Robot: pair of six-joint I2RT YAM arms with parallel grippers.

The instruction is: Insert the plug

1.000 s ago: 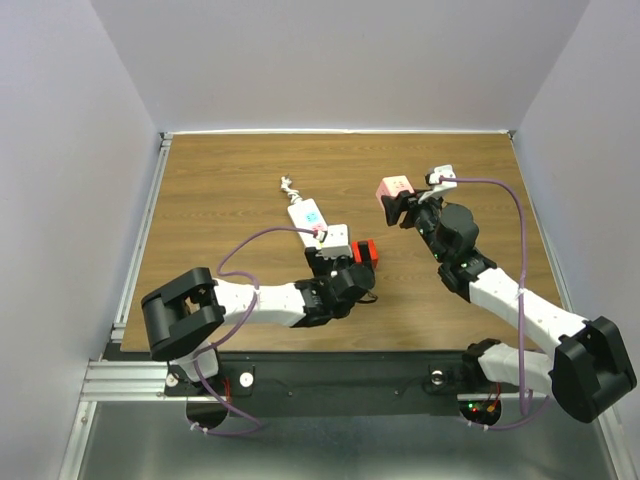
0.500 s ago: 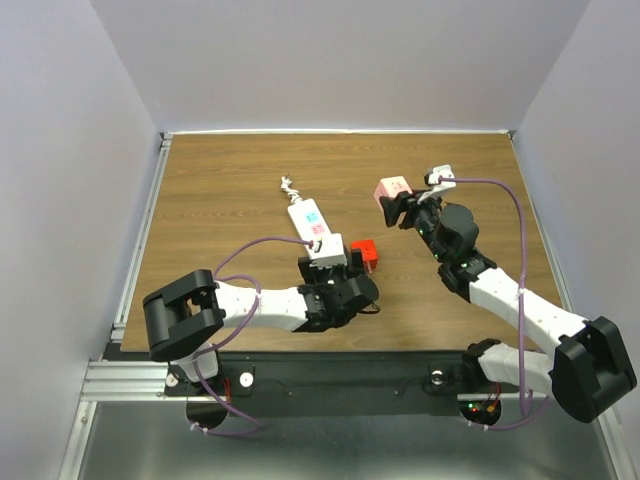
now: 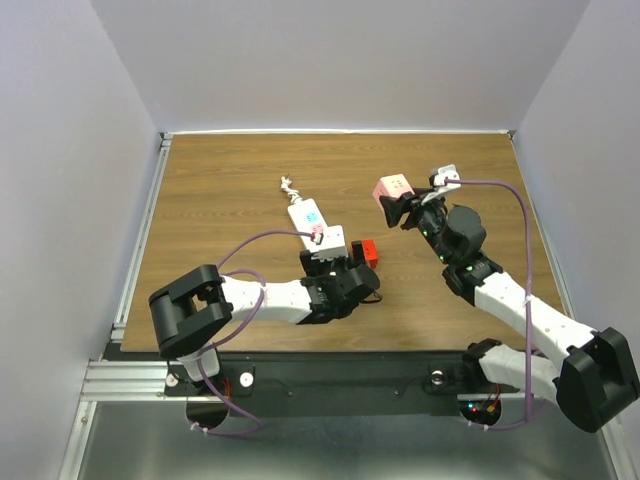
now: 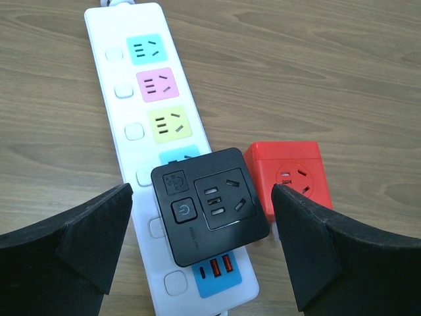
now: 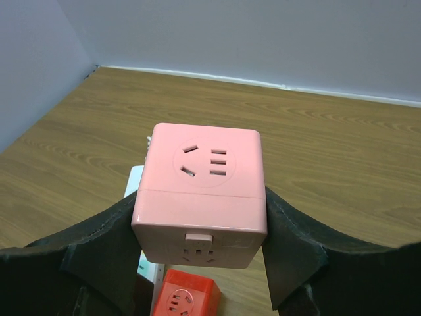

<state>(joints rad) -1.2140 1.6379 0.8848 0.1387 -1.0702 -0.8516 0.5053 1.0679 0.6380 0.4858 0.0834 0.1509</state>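
A white power strip (image 4: 141, 112) with coloured sockets lies on the table; it also shows in the top view (image 3: 307, 217). A black adapter plug (image 4: 210, 204) sits on the strip's near end. A red cube plug (image 4: 289, 174) lies on the wood just right of it, also seen from above (image 3: 368, 251). My left gripper (image 4: 202, 192) is open, its fingers either side of the black adapter without touching it. My right gripper (image 5: 200, 220) is shut on a pink cube plug (image 5: 204, 184), held in the air right of the strip (image 3: 392, 187).
The strip's white cord (image 3: 288, 186) trails toward the back. A metal rail (image 3: 140, 240) runs along the table's left edge. Grey walls enclose the back and sides. Purple cables loop from both arms (image 3: 515, 215).
My left gripper has shifted slightly over the strip's near end. My right gripper has drifted a little left with the pink cube plug.
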